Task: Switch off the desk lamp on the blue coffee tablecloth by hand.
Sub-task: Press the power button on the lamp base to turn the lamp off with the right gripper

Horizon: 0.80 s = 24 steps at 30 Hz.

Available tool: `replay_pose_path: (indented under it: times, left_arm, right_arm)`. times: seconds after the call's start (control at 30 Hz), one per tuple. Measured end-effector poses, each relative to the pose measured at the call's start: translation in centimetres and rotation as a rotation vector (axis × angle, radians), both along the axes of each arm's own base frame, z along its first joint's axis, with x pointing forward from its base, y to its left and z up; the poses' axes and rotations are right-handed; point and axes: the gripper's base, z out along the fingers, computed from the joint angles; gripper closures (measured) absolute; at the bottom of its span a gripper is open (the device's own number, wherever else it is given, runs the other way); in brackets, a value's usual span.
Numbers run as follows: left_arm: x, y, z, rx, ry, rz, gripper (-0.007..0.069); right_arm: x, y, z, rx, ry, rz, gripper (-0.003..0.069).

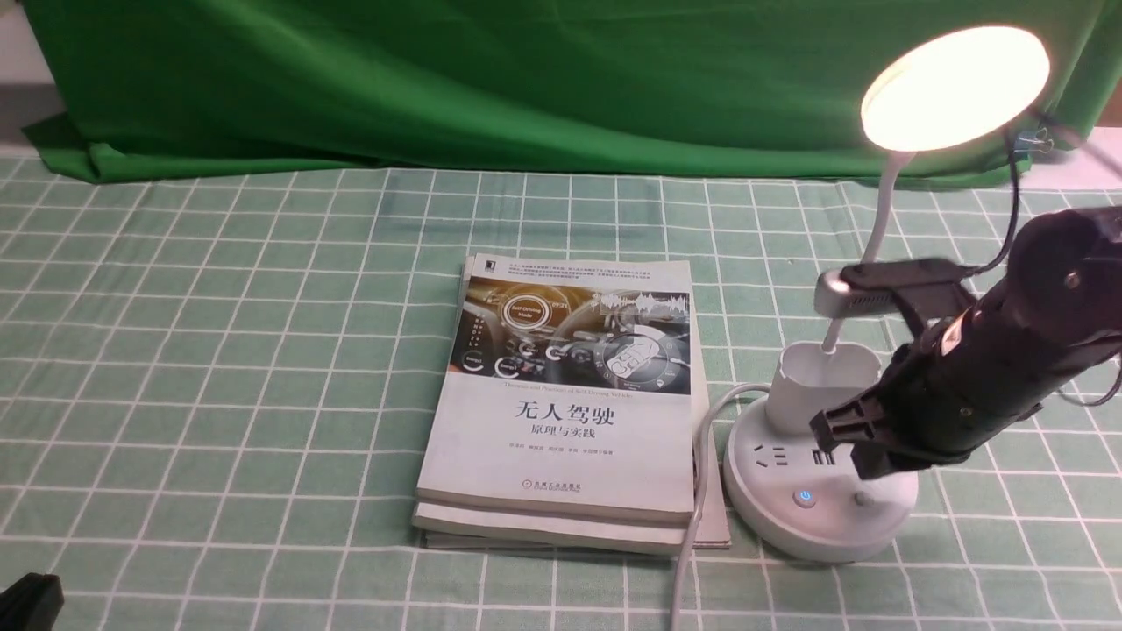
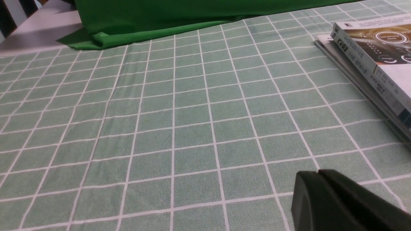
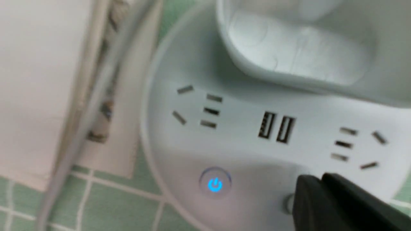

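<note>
The white desk lamp stands at the right of the pale green grid tablecloth [image 1: 219, 368]. Its disc head [image 1: 955, 86] glows. Its round base [image 1: 789, 517] has sockets, a blue-lit power button [image 1: 805, 498] and a plain round button [image 1: 864, 499]. My right gripper [image 1: 855, 438] is shut and empty, just above the base near the plain button. In the right wrist view the shut tips [image 3: 316, 181] partly cover that plain button [image 3: 288, 202], beside the blue button [image 3: 214, 184]. My left gripper [image 2: 316, 175] is shut and empty, low over bare cloth at the near left [image 1: 31, 600].
A stack of books [image 1: 570, 394] lies left of the lamp base; the lamp's white cord [image 1: 697, 491] runs across its right edge toward me. A plain dark green cloth [image 1: 491, 79] hangs at the back. The white cup holder [image 1: 824, 386] stands on the base.
</note>
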Motion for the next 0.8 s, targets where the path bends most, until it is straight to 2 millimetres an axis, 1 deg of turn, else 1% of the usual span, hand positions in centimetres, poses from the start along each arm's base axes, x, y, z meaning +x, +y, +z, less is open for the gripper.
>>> replay_pose_path:
  times: [0.07, 0.17, 0.3, 0.4, 0.47, 0.7, 0.8]
  left_arm:
    - [0.0, 0.0, 0.0, 0.0, 0.0, 0.0, 0.0624]
    - [0.0, 0.0, 0.0, 0.0, 0.0, 0.0, 0.0624]
    - [0.0, 0.0, 0.0, 0.0, 0.0, 0.0, 0.0624]
    - [0.0, 0.0, 0.0, 0.0, 0.0, 0.0, 0.0624]
    - [0.0, 0.0, 0.0, 0.0, 0.0, 0.0, 0.0624]
    - [0.0, 0.0, 0.0, 0.0, 0.0, 0.0, 0.0624]
    - [0.0, 0.0, 0.0, 0.0, 0.0, 0.0, 0.0624]
  right_arm:
    - [-0.2, -0.1, 0.3, 0.001, 0.0, 0.001, 0.062]
    - [-0.3, -0.1, 0.2, -0.005, 0.018, 0.003, 0.062]
    - [-0.1, 0.0, -0.6, -0.013, 0.045, 0.003, 0.062]
    - [0.2, 0.1, -2.2, -0.028, 0.091, 0.003, 0.062]
    - [0.3, 0.1, -2.4, -0.03, 0.1, 0.003, 0.062]
    - [0.3, 0.1, -2.2, -0.027, 0.089, 0.006, 0.062]
    - [0.0, 0.0, -1.4, -0.019, 0.065, 0.005, 0.062]
